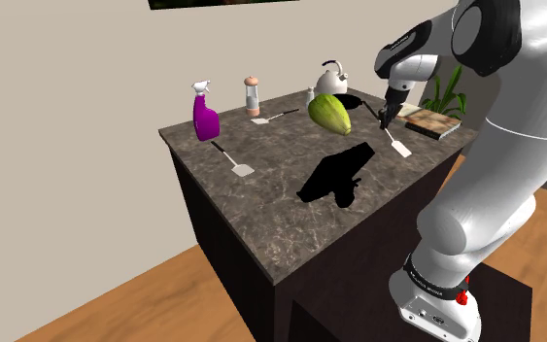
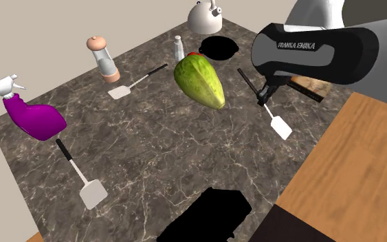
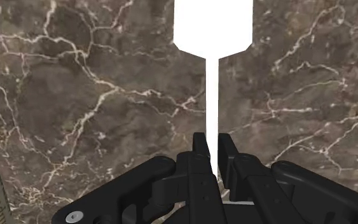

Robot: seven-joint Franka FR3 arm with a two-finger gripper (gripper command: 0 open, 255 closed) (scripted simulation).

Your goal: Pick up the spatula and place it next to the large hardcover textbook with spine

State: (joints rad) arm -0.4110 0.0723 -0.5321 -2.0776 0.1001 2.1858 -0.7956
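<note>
Shoulder view puts the all-black two-finger gripper (image 1: 385,119) clamped narrowly on the thin handle of the white flat-bladed spatula (image 1: 401,148), whose blade seems to rest on the dark veined marble countertop (image 1: 261,194), near the thick dark-spined hardcover book (image 1: 433,121) at its two o'clock.

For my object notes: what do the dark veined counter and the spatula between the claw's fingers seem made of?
The dark brown veined countertop looks like smooth marble: irregular white veins. The white flat-bladed spatula in the claw is drawn plain white, untextured; plastic or metal, I cannot tell.
</note>
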